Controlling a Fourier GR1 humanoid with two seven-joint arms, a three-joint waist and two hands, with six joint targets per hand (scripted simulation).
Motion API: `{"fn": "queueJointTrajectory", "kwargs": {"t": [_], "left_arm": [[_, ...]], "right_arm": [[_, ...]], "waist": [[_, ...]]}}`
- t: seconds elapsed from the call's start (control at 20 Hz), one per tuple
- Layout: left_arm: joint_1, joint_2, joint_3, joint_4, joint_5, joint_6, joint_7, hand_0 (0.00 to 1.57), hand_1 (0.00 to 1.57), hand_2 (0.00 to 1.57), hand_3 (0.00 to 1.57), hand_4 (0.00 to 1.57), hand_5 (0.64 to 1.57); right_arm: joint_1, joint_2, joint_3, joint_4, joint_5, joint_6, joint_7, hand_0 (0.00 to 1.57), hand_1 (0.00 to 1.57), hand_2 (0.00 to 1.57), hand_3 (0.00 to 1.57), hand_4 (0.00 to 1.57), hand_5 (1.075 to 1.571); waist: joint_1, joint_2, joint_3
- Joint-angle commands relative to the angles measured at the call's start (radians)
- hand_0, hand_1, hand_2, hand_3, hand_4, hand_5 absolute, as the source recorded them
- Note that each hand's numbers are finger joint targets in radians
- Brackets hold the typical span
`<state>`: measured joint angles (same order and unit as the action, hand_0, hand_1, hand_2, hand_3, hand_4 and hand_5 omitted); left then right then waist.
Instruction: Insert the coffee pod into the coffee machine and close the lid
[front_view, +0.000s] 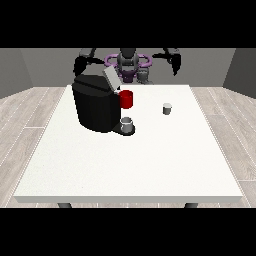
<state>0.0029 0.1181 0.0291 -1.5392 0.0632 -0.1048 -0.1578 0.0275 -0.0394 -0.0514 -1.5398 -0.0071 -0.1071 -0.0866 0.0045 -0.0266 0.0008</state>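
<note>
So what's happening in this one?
Nothing is being handled yet. Each robot hand, one at the view's left and one at the view's right, is raised near the robot's shoulders, off the table. The coffee machine has its lid up, and the small coffee pod sits alone to the machine's right, untouched.

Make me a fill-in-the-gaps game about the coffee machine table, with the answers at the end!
1. The coffee machine is coloured ____.
2. The lid on top of the machine is ____, not closed.
3. The cup beside the machine's top is coloured ____.
4. The small grey coffee pod stands on the ____ table, apart from the machine.

Missing words: black; open; red; white
</note>
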Motion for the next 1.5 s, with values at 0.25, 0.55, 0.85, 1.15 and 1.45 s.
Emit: {"fn": "queueJointTrajectory", "kwargs": {"t": [0.25,0.55,0.85,1.15,1.45], "left_arm": [[-0.086,0.139,0.059,0.08,-0.131,0.007,-0.015,0.0,0.0,0.0,0.0,0.0,1.571],[-0.237,0.202,0.127,0.239,-0.077,-0.071,0.04,0.0,0.0,0.0,0.0,0.0,1.571],[-0.376,0.264,0.162,0.4,-0.127,-0.052,0.075,0.0,0.0,0.0,0.0,0.0,1.571],[-0.406,0.299,0.183,0.578,-0.157,-0.079,0.001,0.0,0.0,0.0,0.0,0.0,1.571],[-0.503,0.29,0.136,0.657,-0.231,-0.048,0.033,0.0,0.0,0.0,0.0,0.0,1.571]], "right_arm": [[-0.009,0.022,0.02,-0.011,0.009,-0.012,-0.021,0.0,0.0,0.0,0.0,0.18,1.571],[-0.081,0.012,-0.003,0.006,-0.036,0.023,-0.059,0.0,0.0,0.0,0.0,0.19,1.571],[-0.151,0.02,0.05,-0.024,-0.021,0.023,0.004,0.0,0.0,0.0,0.0,0.26,1.571],[-0.153,0.014,0.05,-0.006,0.007,-0.019,0.024,0.0,0.0,0.0,0.0,0.4,1.571],[-0.279,0.016,0.038,0.048,0.04,-0.07,0.082,0.0,0.0,0.0,0.0,0.41,1.571]], "waist": [[-0.051,0.034,-0.0008],[-0.103,0.123,-0.0008],[-0.174,0.202,-0.0013],[-0.143,0.204,-0.0012],[-0.137,0.261,-0.0013]]}}
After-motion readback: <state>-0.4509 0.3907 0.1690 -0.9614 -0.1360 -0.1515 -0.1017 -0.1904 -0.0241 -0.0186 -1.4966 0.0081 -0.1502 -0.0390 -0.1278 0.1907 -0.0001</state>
